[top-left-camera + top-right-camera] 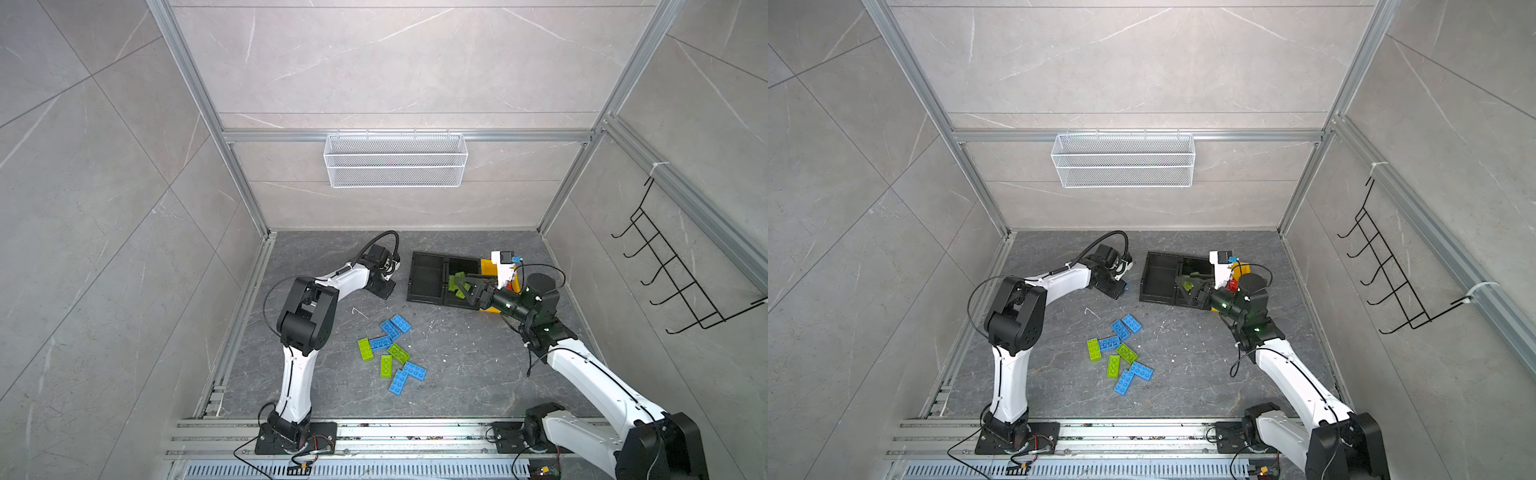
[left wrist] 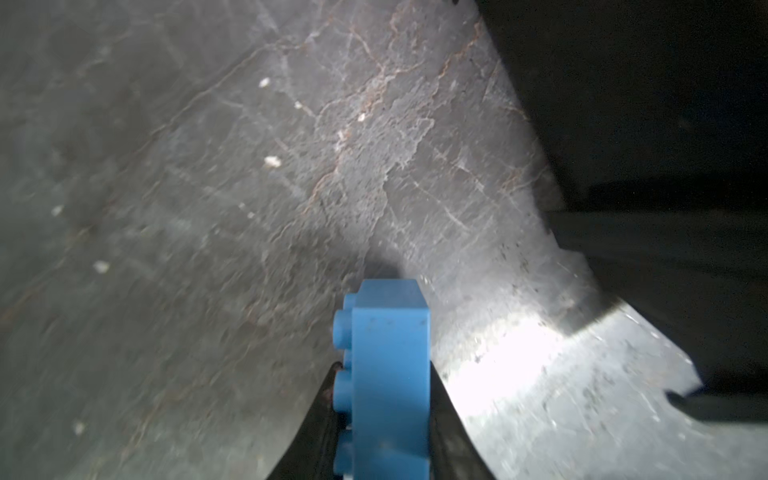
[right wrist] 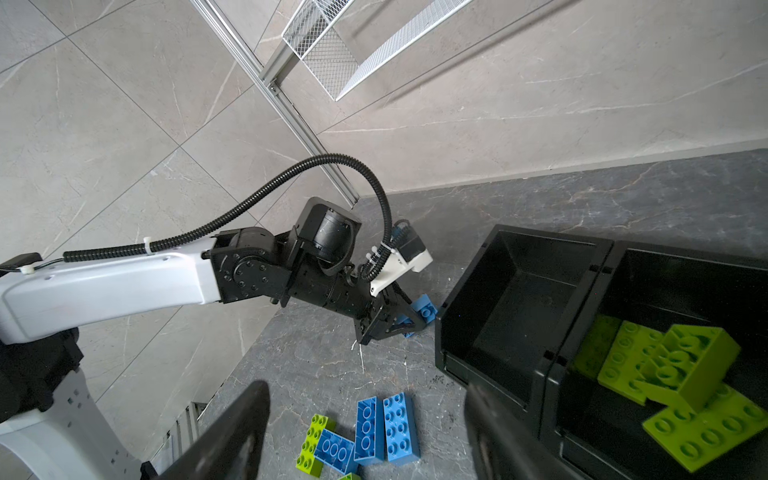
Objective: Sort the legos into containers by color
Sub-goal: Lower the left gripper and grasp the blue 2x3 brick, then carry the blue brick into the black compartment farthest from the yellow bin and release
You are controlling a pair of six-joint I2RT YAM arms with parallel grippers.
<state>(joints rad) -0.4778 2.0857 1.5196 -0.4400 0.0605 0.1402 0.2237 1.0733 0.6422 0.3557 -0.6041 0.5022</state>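
My left gripper (image 1: 384,287) (image 2: 384,415) is shut on a blue lego (image 2: 388,374) (image 3: 424,309), low over the table beside the empty black container (image 1: 426,278) (image 3: 498,324). My right gripper (image 1: 462,284) (image 3: 365,432) stands open with nothing between its fingers, over the neighbouring black container (image 1: 467,262) (image 3: 665,270), which holds several green legos (image 3: 673,374). Loose blue legos (image 1: 401,323) (image 1: 1131,323) and green legos (image 1: 365,349) (image 1: 1093,349) lie mixed in a pile mid-table.
A yellow container (image 1: 489,268) stands behind my right wrist, mostly hidden. A white wire basket (image 1: 395,160) hangs on the back wall and a black hook rack (image 1: 665,266) on the right wall. Aluminium rails (image 1: 374,432) run along the front edge.
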